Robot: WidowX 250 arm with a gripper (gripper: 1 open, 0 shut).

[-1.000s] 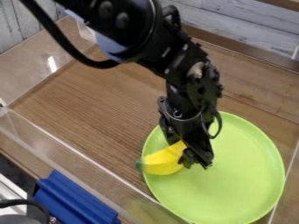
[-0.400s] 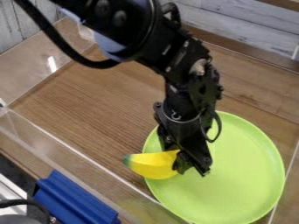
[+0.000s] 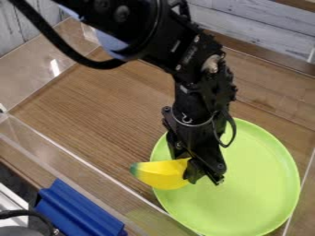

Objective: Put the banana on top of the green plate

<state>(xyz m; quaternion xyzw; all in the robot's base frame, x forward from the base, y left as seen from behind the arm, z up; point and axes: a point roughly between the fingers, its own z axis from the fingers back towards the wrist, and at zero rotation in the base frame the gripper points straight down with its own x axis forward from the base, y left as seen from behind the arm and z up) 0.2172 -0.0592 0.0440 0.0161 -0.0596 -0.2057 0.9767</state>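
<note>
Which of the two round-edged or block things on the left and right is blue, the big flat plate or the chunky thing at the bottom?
The chunky ridged thing at the lower left is blue; the plate is lime green.

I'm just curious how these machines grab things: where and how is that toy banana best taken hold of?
Probably around its thick middle, with the gripper coming from above and a finger on each long side. The toy banana lies stubby and curved at the left edge of the green plate, its greenish tip pointing outward, so the tapering tip would likely give a poorer hold.
</note>
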